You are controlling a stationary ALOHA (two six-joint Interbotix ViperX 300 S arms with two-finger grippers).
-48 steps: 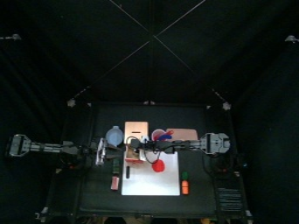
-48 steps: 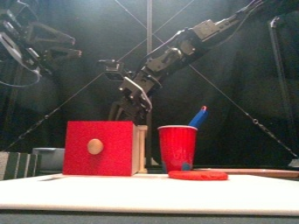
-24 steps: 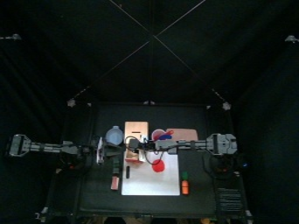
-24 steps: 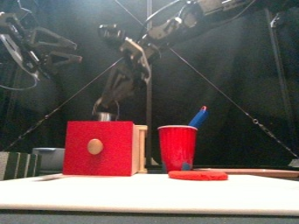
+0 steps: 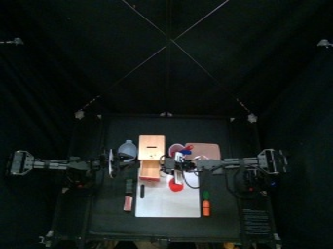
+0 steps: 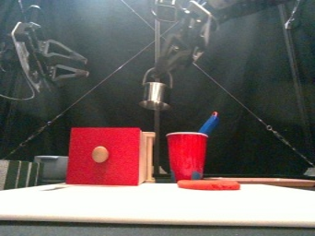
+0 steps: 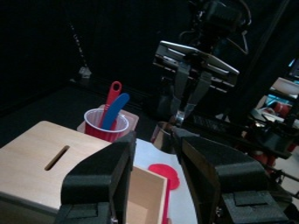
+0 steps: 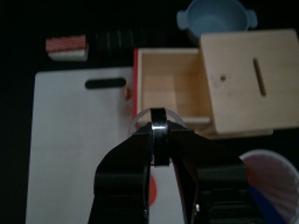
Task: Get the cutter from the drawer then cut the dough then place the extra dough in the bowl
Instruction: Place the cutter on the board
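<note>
Obs: cutter [image 6: 153, 92] is out of the drawer and hangs in clear air straight below the right claw [image 8: 156, 138]. That claw is pressed together on the wire handle, so the ring dangles open end down. I judge this a sensible hold for pressing. The cutter hangs high above the box [image 8: 251, 79] and touches nothing.

The drawer [image 8: 173, 87] stands open and empty, below the right claw and a little toward its box side. Nothing in the task asks for it to be closed.

The dough [image 6: 208, 184] is a flat red disc on the board [image 8: 76, 131], low under the right claw and off toward its cup side, uncut. Step in hand, by my reading: carry the cutter across and down onto the disc. It needs centring so that a full ring of extra is left.

The cup [image 6: 187, 155] with its knives stands just beyond the dough, near the way down. Risk: a swinging cutter clips it.

The bowl [image 8: 216, 16] is past the box from the right claw and looks empty; it waits for the extra.

The left claw [image 7: 155, 153] is spread and holds nothing. It hovers across the box from the right claw, facing it, probably kept clear of the cutting.
</note>
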